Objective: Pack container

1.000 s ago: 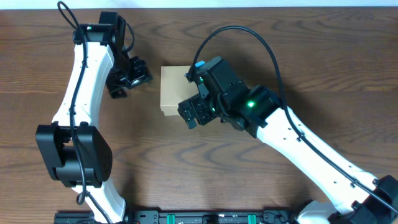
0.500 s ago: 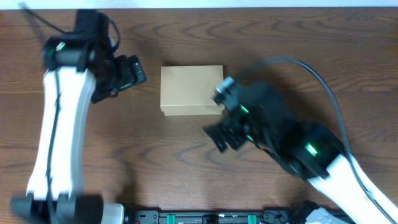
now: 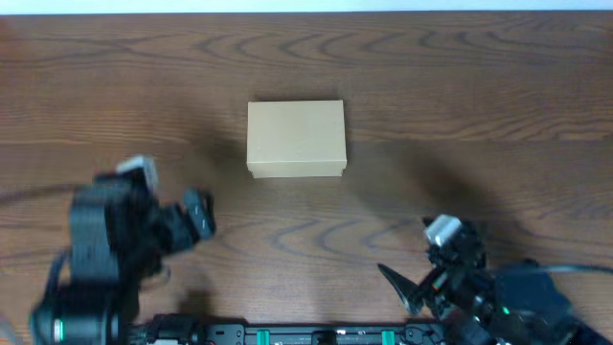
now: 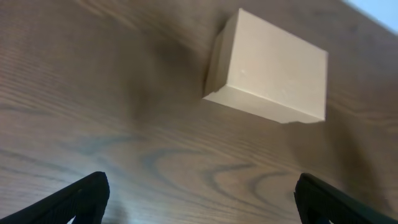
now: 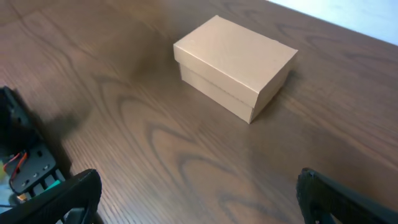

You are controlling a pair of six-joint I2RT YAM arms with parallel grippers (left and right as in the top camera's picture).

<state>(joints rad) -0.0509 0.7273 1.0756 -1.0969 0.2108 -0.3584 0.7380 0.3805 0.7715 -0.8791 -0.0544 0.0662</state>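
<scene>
The container [image 3: 296,139] is a small tan cardboard box with its lid down, lying alone on the wood table [image 3: 479,105] a little back from the middle. It also shows in the left wrist view as the container [image 4: 270,74] and in the right wrist view as the container [image 5: 235,65]. My left gripper [image 3: 199,217] hovers near the front left, well away from the box. My right gripper [image 3: 402,283] is raised at the front right, also far from it. Both are open with only bare wood between the fingers [image 4: 81,196] [image 5: 339,199].
A black rail [image 3: 306,335] runs along the table's front edge. In the right wrist view a black mount with red wires [image 5: 25,165] sits at the left edge. The pale back edge of the table [image 3: 306,8] lies beyond the box.
Both arms have drawn back from beside the box toward the front edge, left arm to the front left, right arm to the front right. The box has not moved.
</scene>
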